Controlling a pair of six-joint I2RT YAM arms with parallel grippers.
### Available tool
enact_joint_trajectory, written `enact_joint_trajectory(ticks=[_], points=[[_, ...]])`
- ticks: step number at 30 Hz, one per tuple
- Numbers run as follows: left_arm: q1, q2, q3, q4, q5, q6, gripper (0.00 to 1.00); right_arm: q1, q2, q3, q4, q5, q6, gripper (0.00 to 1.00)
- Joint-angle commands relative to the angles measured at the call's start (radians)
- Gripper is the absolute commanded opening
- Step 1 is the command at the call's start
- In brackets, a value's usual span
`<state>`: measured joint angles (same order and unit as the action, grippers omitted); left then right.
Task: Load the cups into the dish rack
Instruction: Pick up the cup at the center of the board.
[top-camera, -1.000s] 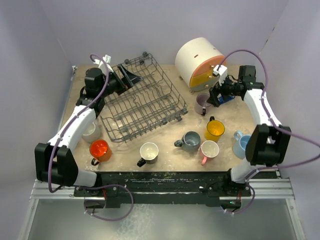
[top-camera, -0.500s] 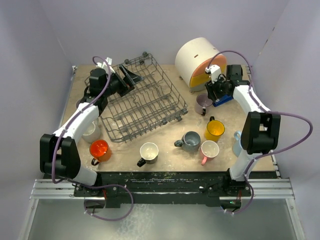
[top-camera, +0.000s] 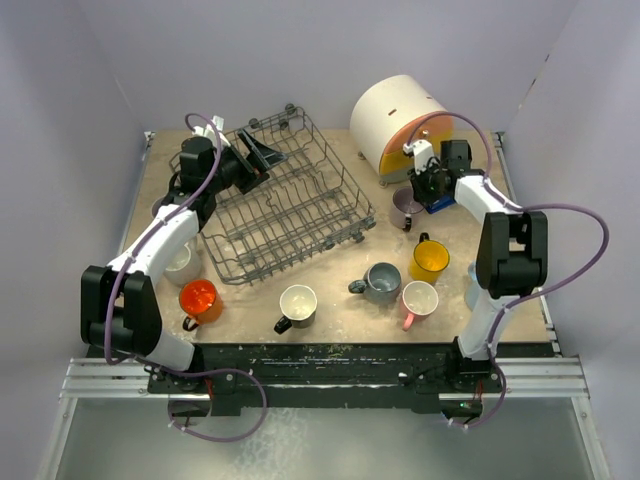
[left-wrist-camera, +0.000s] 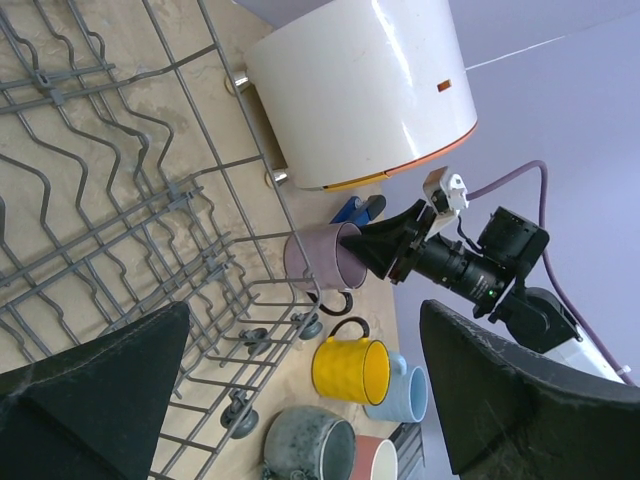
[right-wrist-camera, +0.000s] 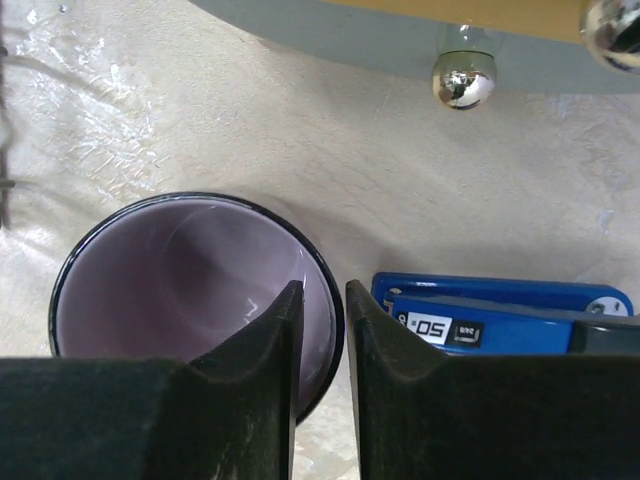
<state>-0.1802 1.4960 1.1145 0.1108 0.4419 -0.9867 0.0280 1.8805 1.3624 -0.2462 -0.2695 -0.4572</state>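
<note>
The mauve cup (top-camera: 406, 206) (right-wrist-camera: 180, 280) stands upright beside the dish rack (top-camera: 290, 200) (left-wrist-camera: 120, 200). My right gripper (top-camera: 420, 190) (right-wrist-camera: 323, 288) is closed over its rim, one finger inside the cup and one outside. My left gripper (top-camera: 262, 160) (left-wrist-camera: 305, 310) hangs open over the rack's far corner, holding nothing. More cups stand on the table near the front: orange (top-camera: 198, 299), white with a black handle (top-camera: 297, 303), grey (top-camera: 383, 282), yellow (top-camera: 430, 259), pink (top-camera: 419, 298), light blue (top-camera: 478, 288) and a white one (top-camera: 183, 262) half hidden under the left arm.
A big white cylinder (top-camera: 400, 125) with orange and yellow fronts stands at the back right, just behind the mauve cup. A flat blue object (right-wrist-camera: 500, 310) lies right beside that cup, under my right gripper. The rack sits at an angle across the table's left half.
The right arm came down to the mauve cup, and its jaws went from wide open to closed over the rim. The left arm shifted only slightly.
</note>
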Motion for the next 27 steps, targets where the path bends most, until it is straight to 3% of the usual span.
enact_joint_trajectory(ticks=[1,6,12,21,27], points=[[-0.005,-0.011,0.036,0.06,0.008,-0.01,0.98,0.007,0.018,-0.002,0.047,0.001,0.034,0.22],[-0.005,-0.013,0.04,0.08,0.029,-0.006,0.97,0.006,-0.016,-0.003,0.03,-0.037,0.055,0.0],[-0.014,-0.018,0.038,0.147,0.058,-0.01,0.96,-0.032,-0.132,0.019,0.003,-0.101,0.063,0.0],[-0.032,-0.036,0.048,0.293,0.126,-0.039,0.95,-0.089,-0.317,0.077,-0.142,-0.33,-0.019,0.0],[-0.047,-0.042,0.059,0.38,0.167,-0.089,0.95,-0.092,-0.441,0.109,-0.121,-0.468,0.062,0.0]])
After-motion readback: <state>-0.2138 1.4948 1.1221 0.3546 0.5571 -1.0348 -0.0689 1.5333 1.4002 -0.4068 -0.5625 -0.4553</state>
